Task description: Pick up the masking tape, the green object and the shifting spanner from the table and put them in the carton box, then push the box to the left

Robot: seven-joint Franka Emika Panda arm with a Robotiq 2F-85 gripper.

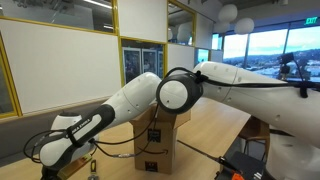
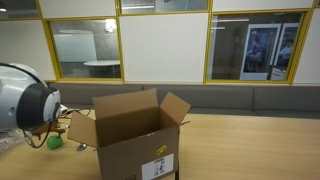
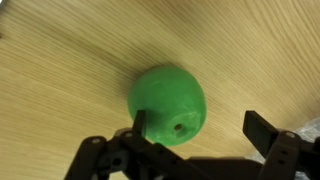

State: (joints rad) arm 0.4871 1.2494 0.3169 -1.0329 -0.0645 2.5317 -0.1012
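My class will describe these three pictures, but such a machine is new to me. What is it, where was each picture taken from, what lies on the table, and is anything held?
It is a white robot arm with two jaws at its end. Two pictures come from cameras standing in the room; both show the arm and an open cardboard box on a light wooden table. The third comes from a camera on the arm's wrist, looking down past the jaws. A round green object lies on the table, near the box. The jaws stand open just above it. Nothing is held yet.
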